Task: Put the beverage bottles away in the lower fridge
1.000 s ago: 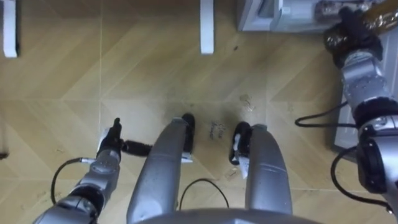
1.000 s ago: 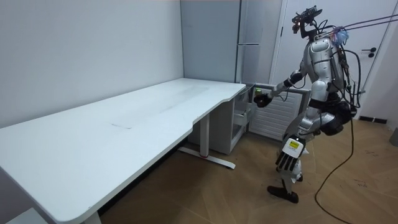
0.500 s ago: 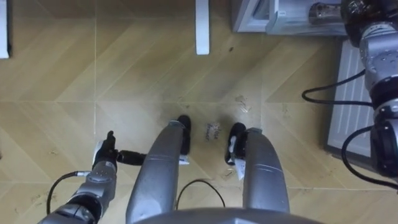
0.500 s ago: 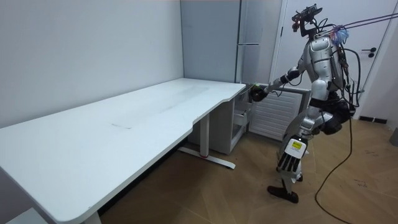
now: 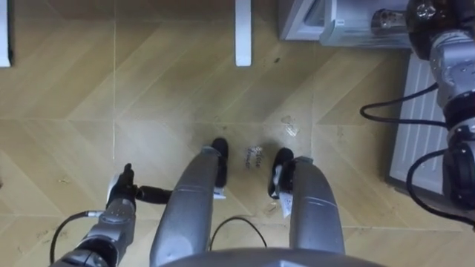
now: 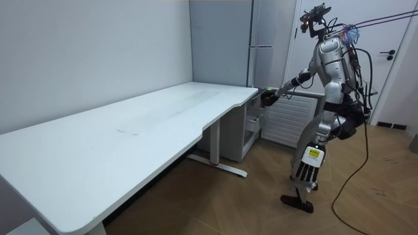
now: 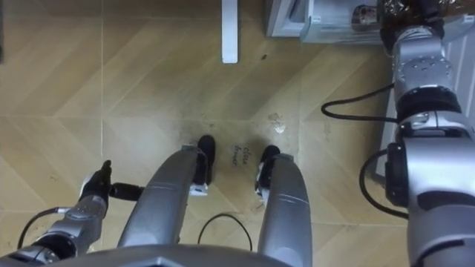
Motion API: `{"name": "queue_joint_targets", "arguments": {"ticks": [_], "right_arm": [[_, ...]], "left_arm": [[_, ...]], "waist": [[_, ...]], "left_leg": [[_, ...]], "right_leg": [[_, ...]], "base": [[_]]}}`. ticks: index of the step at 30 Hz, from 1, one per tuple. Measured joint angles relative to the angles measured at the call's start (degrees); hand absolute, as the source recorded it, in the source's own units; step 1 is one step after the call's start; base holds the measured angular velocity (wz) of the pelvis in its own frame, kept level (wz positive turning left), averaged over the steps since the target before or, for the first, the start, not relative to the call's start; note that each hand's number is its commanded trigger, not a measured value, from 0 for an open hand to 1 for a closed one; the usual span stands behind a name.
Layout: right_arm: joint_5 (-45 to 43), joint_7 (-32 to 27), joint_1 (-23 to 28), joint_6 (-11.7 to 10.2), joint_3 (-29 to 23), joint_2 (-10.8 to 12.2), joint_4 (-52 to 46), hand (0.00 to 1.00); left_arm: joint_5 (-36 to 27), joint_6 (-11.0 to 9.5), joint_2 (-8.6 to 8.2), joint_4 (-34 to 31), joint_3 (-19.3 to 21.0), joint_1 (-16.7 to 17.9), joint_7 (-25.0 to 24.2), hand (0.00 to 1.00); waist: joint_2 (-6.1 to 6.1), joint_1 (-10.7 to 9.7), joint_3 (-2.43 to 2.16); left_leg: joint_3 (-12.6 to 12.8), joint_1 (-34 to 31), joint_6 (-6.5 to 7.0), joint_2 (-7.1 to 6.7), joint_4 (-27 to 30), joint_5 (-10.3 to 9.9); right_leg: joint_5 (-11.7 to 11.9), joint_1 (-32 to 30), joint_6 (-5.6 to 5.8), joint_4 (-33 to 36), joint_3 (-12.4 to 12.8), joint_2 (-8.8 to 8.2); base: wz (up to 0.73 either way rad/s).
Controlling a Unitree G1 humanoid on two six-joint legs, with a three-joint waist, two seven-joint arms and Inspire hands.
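Wood floor (image 5: 148, 89) | right hand (image 5: 427, 15) curled round bottle (image 5: 382, 18) at fridge drawer (image 5: 349, 31); left hand (image 5: 119, 202) slack, low

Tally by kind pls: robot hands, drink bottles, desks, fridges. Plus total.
Robot hands: 2 (left robot hand, right robot hand)
Drink bottles: 2 (one in the right hand, one in the fridge drawer)
Desks: 1 (desk)
Fridges: 1 (fridge)
Total: 6

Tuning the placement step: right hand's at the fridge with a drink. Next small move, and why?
Probably lower the right hand a little and set the drink into the open fridge drawer: the drink appears held over the drawer, not yet resting inside. The left hand hangs idle.
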Motion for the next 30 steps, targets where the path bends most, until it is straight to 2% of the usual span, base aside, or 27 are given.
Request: {"name": "queue_joint_targets", "arguments": {"ticks": [3,9,15,21,30], "right_arm": [[0.30,-0.86,0.00,0.00,-1.71,-0.01,0.00,0.00],[-0.61,-0.85,0.02,0.45,-1.50,0.02,1.65,0.00],[-2.38,-0.77,0.02,1.01,-1.36,0.01,2.80,0.00],[-3.15,-0.02,0.06,0.98,0.82,-0.26,2.65,0.00],[-3.57,0.05,0.06,0.82,2.94,-0.76,2.65,0.00]], "left_arm": [[0.01,0.69,0.00,-0.14,0.05,0.04,0.02,0.00],[0.50,1.26,0.09,-0.31,-0.01,0.12,0.02,0.00],[0.57,2.46,0.94,-0.14,-0.09,0.68,-0.62,0.00],[0.82,3.70,2.01,-0.28,-1.28,1.94,-0.97,0.00],[2.18,4.36,2.03,-0.70,-2.35,2.27,-2.00,0.00]], "waist": [[-0.01,0.38,0.00],[-0.07,1.07,0.04],[-0.15,1.44,0.07],[-0.35,1.74,0.02],[-0.44,1.87,0.02]], "left_leg": [[-0.10,0.22,-0.06,0.01,-0.76,0.37],[-0.70,0.08,-0.10,0.13,-0.52,0.38],[-1.25,1.23,-0.07,0.01,-0.62,0.37],[-1.59,1.60,-0.42,0.12,-1.03,0.63],[-1.58,1.84,-0.52,0.11,-1.52,0.95]], "right_leg": [[0.31,0.26,-0.08,-0.67,-0.33,-0.02],[0.31,0.74,-0.13,-1.12,-1.30,-0.02],[0.25,2.60,0.02,-1.76,-2.06,-0.12],[0.31,2.85,-0.04,-2.21,-1.81,0.46],[0.52,2.95,-0.20,-2.34,-1.82,0.45]], "base": [[0.04],[0.05],[0.05],[-0.01],[0.00]]}}
